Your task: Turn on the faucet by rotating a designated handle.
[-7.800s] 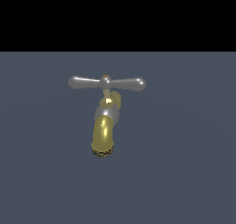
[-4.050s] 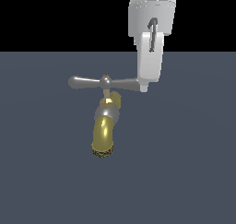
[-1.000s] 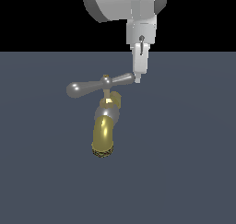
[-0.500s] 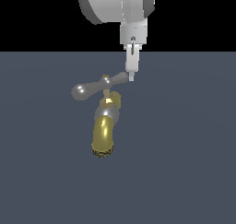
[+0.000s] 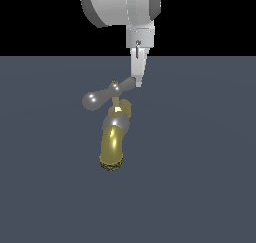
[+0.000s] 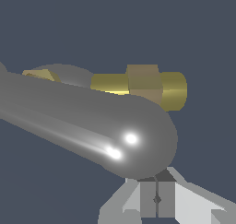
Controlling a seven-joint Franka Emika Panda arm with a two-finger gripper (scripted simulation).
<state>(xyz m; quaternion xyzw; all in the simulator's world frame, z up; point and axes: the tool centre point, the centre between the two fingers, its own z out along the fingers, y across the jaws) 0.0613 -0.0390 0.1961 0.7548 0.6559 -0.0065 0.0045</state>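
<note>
With the fingers (image 5: 137, 82) apparently together, I pushed the handle (image 5: 107, 94) right end farther back, swinging the faucet (image 5: 114, 139) crossbar partway open.

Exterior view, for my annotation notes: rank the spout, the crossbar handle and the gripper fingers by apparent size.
1. Spout, bulkiest.
2. Handle; foreshortened, one end hidden behind the fingers, so true length unclear.
3. Fingers, narrowest; close to the handle in length, so that ranking is unsure.
</note>
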